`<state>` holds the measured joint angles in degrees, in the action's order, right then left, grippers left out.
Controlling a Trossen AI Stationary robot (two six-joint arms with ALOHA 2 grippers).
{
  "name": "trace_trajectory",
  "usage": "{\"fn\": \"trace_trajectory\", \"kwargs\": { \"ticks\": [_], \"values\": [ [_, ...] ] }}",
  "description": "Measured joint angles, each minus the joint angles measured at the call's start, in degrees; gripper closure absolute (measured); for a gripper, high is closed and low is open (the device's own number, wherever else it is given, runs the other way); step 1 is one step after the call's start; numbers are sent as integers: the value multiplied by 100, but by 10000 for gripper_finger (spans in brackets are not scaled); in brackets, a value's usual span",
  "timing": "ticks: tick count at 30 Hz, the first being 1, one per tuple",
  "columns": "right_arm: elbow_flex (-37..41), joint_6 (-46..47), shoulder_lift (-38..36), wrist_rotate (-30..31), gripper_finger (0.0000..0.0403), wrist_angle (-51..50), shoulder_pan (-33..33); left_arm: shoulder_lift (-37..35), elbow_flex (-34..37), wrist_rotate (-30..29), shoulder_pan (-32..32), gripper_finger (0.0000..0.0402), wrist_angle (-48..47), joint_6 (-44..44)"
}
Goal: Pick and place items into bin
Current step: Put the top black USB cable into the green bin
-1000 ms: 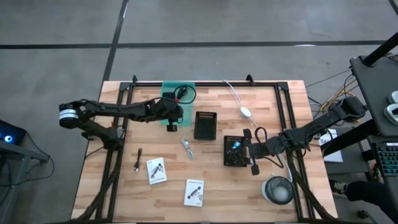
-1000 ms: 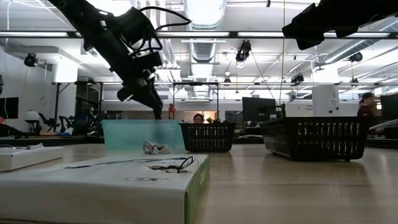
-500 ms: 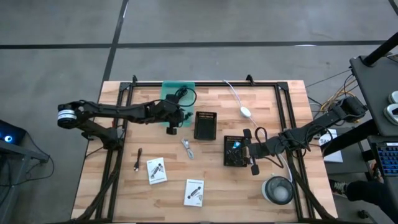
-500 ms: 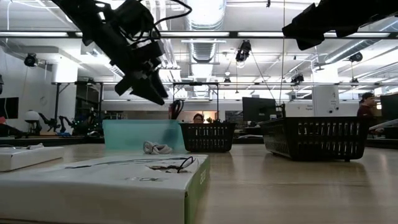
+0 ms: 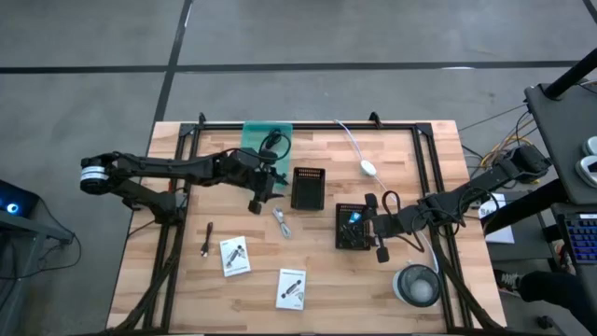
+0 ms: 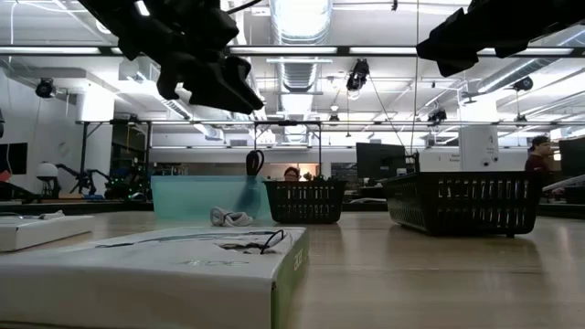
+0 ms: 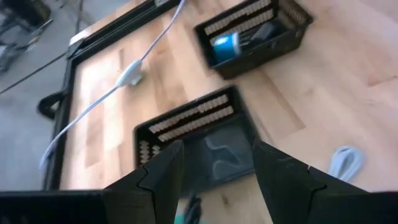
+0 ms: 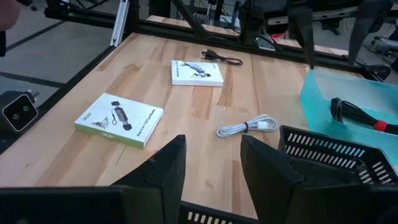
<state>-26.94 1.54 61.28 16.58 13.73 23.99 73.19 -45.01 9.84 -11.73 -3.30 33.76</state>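
High view: coiled cable (image 5: 274,143) lies just beyond left end effector (image 5: 256,200).

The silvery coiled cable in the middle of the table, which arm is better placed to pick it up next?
Probably the left. Its tool hangs open and empty just beside the silvery cable, near the small black basket. The right tool waits farther off, beyond the other black basket.

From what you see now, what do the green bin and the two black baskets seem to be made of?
The green bin looks like see-through tinted plastic with a smooth finish: a cable inside shows through its wall. The two black baskets look like matte moulded plastic, judging by their even slotted walls, though coated wire cannot be ruled out.
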Motion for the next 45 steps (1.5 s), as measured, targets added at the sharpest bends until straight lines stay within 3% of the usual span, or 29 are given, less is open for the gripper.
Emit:
{"fn": "trace_trajectory", "kwargs": {
  "ticks": [4,9,11,19,31,40,45],
  "values": [
    [0,0,0,0,264,-6,0,3,28,162,34,226,-22,-19],
    [0,0,0,0,264,-24,0,380,35,1252,59,226,104,-3],
    [0,0,0,0,264,-28,0,601,35,1296,71,226,348,-5],
    [0,12,0,0,264,-26,0,1330,-116,675,60,245,937,356],
    [0,103,0,0,264,-26,0,1612,-229,-1118,55,396,788,621],
    [0,107,0,0,264,-26,0,1324,-199,-1758,51,392,532,616],
    [0,129,0,0,264,-39,0,1139,-187,-3149,49,392,-164,600]
  ]
}}
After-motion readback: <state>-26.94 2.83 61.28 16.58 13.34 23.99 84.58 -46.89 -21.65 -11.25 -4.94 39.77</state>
